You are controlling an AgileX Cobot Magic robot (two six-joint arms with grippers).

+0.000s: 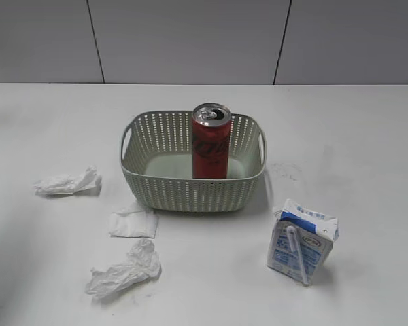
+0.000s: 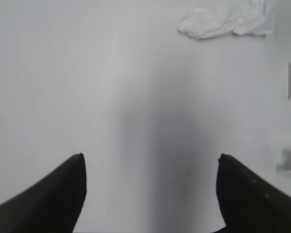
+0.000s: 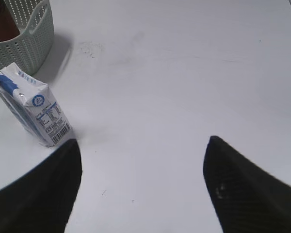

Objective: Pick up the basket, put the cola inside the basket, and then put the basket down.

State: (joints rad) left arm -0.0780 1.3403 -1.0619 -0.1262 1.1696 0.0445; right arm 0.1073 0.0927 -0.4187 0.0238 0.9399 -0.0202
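Observation:
The pale sage-green basket (image 1: 190, 193) sits on the white table in the middle of the exterior view. The red cola can (image 1: 211, 144) stands upright inside it, toward the front. The basket's corner also shows at the top left of the right wrist view (image 3: 26, 36). Neither arm shows in the exterior view. My left gripper (image 2: 150, 158) is open and empty over bare table. My right gripper (image 3: 143, 141) is open and empty over bare table, to the right of the carton.
A blue-and-white drink carton (image 1: 301, 241) with a straw stands front right of the basket; it also shows in the right wrist view (image 3: 31, 104). Crumpled white tissues lie left (image 1: 68, 182), front left (image 1: 132, 223) and front (image 1: 122, 270). One tissue and parts of two more show in the left wrist view (image 2: 223, 19).

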